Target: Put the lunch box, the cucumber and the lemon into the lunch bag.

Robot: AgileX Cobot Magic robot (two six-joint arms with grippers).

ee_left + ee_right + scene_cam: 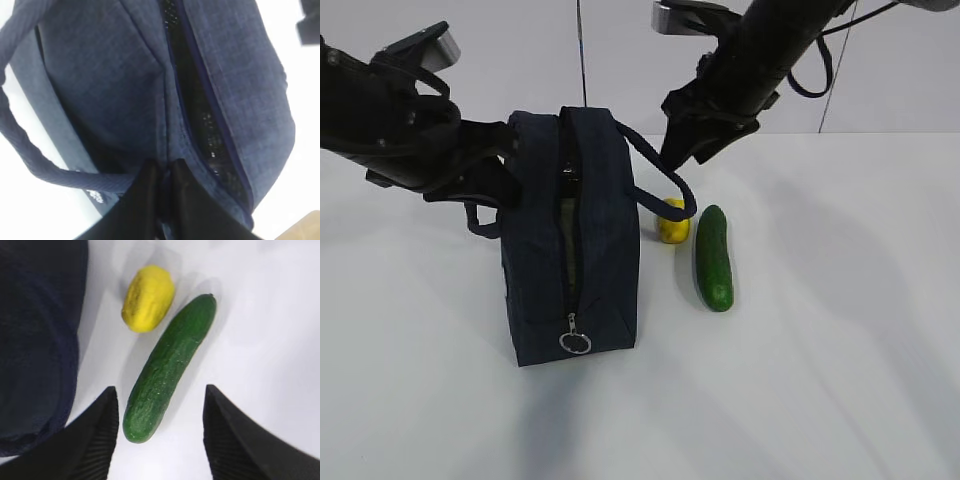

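Exterior view: the bag [570,250] is standing unzipped on the table [820,400], with the lemon [672,222] and cucumber [714,258] lying just right of it.

Left wrist view: the left gripper [165,175] is pinching the bag's fabric, jaws nearly closed.

Right wrist view: the right gripper [160,435] is hovering over the cucumber's end, jaws spread wide, gripping nothing.

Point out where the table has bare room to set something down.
Bare table lies right of the cucumber and in front of the lunch bag. Crowded: the lemon sits in the narrow strip between bag and cucumber, under a handle.
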